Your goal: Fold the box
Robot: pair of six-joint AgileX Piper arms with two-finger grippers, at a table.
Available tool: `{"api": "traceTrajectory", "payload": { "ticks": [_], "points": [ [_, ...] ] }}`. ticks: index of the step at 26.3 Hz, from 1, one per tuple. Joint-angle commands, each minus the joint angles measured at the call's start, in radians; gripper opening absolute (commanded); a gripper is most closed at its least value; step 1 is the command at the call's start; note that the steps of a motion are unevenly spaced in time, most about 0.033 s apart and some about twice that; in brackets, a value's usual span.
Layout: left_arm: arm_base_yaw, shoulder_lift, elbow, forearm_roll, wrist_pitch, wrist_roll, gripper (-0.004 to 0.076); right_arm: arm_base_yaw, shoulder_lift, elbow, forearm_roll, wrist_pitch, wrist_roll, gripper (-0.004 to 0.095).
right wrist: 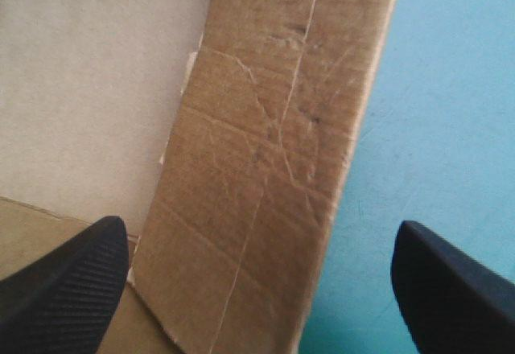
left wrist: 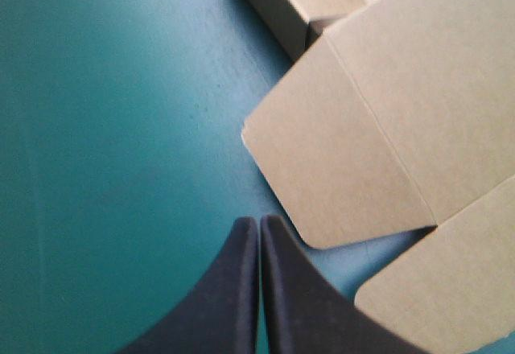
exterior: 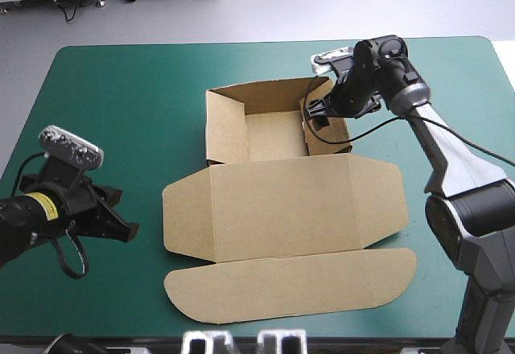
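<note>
Straddling the right wall (right wrist: 273, 129) of the box (exterior: 282, 201), the open right claw (right wrist: 259, 227) should pinch it squarely; the left claw (left wrist: 259, 221) is closed.

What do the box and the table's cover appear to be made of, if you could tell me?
The box: brown board, apparently corrugated cardboard, with a matte finish. The right wrist view shows wrinkles, scuffs and pressed fold lines on its wall. The teal-green cover: a smooth, matte sheet with no weave visible, possibly rubber or vinyl, though the look leaves that open.
</note>
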Motion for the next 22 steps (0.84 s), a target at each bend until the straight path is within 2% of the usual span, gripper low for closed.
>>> {"api": "traceTrajectory", "payload": {
  "ticks": [1,3,9,12,18,22],
  "points": [
    [-0.007,-0.039,0.083,0.003,0.034,-0.062,-0.0004,0.001,0.011,-0.021,-0.006,0.003,-0.012,0.0808],
    [-0.007,-0.039,0.142,0.003,0.034,-0.087,-0.0004,0.001,0.043,-0.021,0.006,0.005,-0.012,0.0765],
    [-0.007,-0.039,0.199,-0.001,0.031,-0.098,-0.0004,0.001,0.057,-0.021,0.020,0.005,-0.012,0.0216],
    [-0.007,-0.039,0.199,-0.003,0.023,-0.098,-0.0004,0.001,0.057,-0.021,0.009,0.005,-0.012,-0.0002],
    [-0.007,-0.039,0.199,-0.003,0.018,-0.098,-0.0004,-0.011,0.052,-0.029,-0.058,0.005,-0.016,-0.0020],
    [-0.007,-0.039,0.199,-0.003,0.020,-0.096,-0.0004,-0.083,0.041,-0.075,-0.060,0.005,-0.027,-0.0020]
  ]
}}
